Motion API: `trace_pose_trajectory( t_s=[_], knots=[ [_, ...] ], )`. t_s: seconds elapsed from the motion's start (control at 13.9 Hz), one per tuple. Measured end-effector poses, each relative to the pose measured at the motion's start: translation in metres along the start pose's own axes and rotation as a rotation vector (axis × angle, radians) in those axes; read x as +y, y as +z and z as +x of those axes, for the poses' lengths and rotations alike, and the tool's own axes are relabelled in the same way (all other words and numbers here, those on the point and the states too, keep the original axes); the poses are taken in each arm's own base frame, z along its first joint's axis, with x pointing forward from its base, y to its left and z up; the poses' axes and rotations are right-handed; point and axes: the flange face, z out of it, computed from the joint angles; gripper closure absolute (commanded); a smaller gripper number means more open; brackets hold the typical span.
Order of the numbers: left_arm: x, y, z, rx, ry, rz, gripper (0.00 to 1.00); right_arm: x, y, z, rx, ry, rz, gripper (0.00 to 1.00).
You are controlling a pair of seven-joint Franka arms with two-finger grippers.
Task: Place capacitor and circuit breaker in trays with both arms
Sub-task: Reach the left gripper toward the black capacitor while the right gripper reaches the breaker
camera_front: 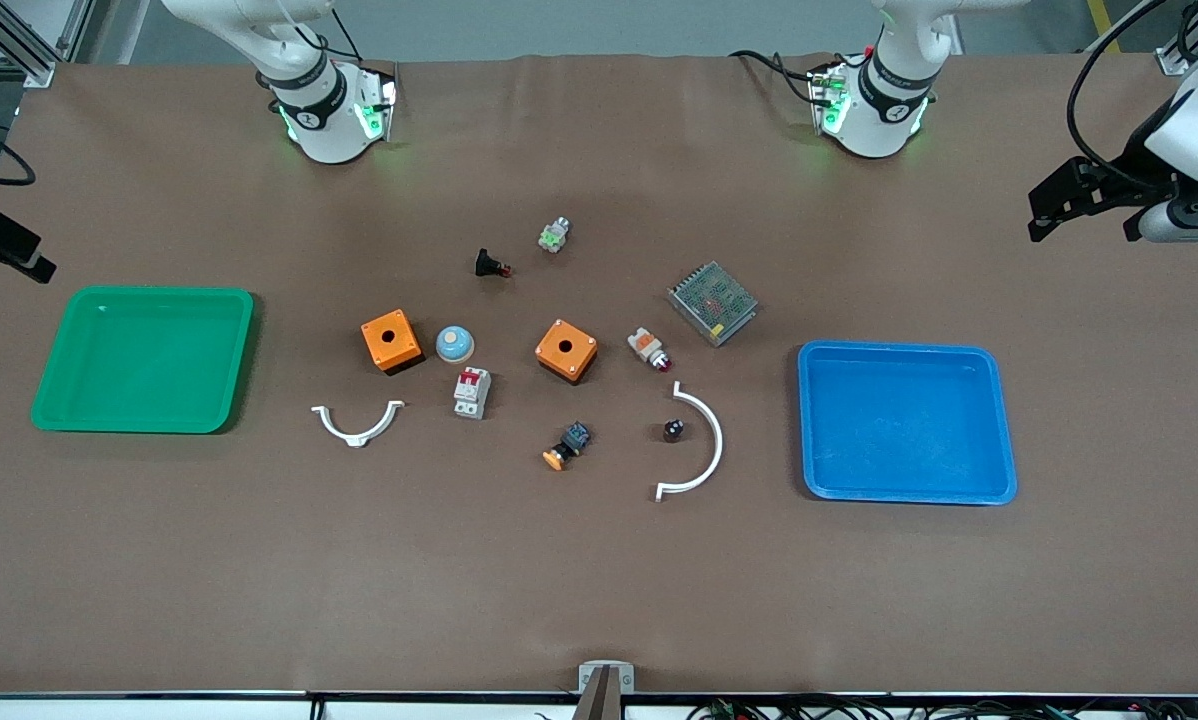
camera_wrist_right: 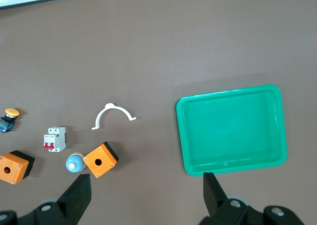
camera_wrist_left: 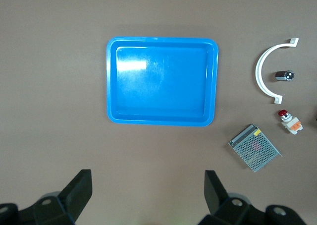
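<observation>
The capacitor (camera_front: 673, 430), a tiny black cylinder, stands on the brown table inside the curve of a white arc clip (camera_front: 704, 445); it also shows in the left wrist view (camera_wrist_left: 285, 75). The circuit breaker (camera_front: 471, 392), white-grey with red switches, lies near the table's middle and shows in the right wrist view (camera_wrist_right: 54, 139). My left gripper (camera_front: 1054, 205) hangs open and empty high over the table by the blue tray (camera_front: 999, 420), as the left wrist view (camera_wrist_left: 146, 178) shows. My right gripper (camera_front: 19, 255) hangs open and empty high by the green tray (camera_front: 239, 360), as the right wrist view (camera_wrist_right: 146, 180) shows.
Two orange boxes (camera_front: 391, 340) (camera_front: 566, 350), a blue dome (camera_front: 454, 344), a second white clip (camera_front: 357, 422), a mesh power supply (camera_front: 712, 302), a white-orange part (camera_front: 649, 348), an orange-capped button (camera_front: 567, 445), a black red-tipped part (camera_front: 490, 264) and a green-white part (camera_front: 554, 235) lie about the middle.
</observation>
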Motion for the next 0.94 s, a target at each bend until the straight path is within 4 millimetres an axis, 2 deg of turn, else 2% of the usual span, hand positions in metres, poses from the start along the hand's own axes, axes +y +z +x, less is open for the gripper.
trace_pose_trajectory(
  t_s=[0.29,0.5,0.65,0.79,0.94],
  knots=[
    [0.002,0.007,0.004,-0.013,0.004,-0.001,0.00,0.000,0.000,0.000,0.000,0.000,0.000,0.00],
    [0.024,0.033,0.030,-0.052,0.045,-0.008,0.00,0.000,0.000,0.000,0.000,0.000,0.000,0.00],
    [0.054,0.071,0.056,-0.091,0.086,-0.017,0.00,0.000,0.000,0.000,-0.001,0.000,0.000,0.00],
    [0.095,0.117,0.080,-0.104,0.084,-0.025,0.00,-0.002,0.004,0.002,-0.009,-0.003,-0.001,0.00],
    [0.135,0.163,0.094,-0.117,0.055,-0.030,0.00,-0.010,0.016,0.006,-0.031,-0.015,-0.004,0.00]
  ],
)
